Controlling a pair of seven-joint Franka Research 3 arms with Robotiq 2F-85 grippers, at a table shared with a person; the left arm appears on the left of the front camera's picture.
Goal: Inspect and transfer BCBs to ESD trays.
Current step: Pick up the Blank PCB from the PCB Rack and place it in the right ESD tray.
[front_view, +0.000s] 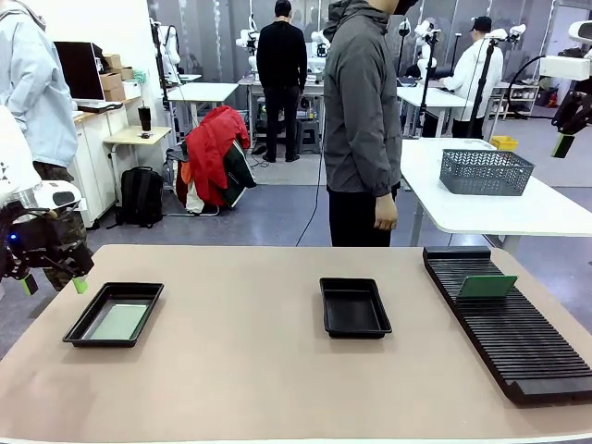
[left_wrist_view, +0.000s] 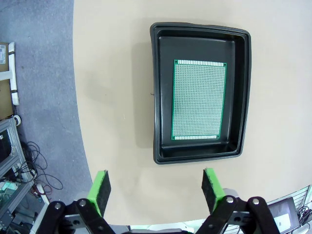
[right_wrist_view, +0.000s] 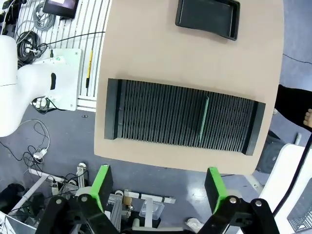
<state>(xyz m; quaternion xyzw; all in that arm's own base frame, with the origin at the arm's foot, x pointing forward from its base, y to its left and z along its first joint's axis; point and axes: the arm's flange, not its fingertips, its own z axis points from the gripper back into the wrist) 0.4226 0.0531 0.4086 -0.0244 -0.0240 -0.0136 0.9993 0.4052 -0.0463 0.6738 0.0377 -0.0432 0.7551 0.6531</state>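
left tool (left_wrist_view: 155, 174) hangs open over the ESD tray (left_wrist_view: 156, 97) holding one BCB (left_wrist_view: 199, 100) flat; right tool (right_wrist_view: 158, 171) open above the slotted rack (right_wrist_view: 151, 117) where a second BCB (right_wrist_view: 205, 119) stands on edge: thin, stiff, light, probably brittle, best pinched across its exposed top edge.

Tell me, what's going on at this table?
Nothing is being held right now. The left tool hovers open near the left tray, where one green circuit board lies flat. The right tool is open above the slotted rack, where a second board stands in a slot. The middle tray has no board. A person stands at the far side, touching nothing.
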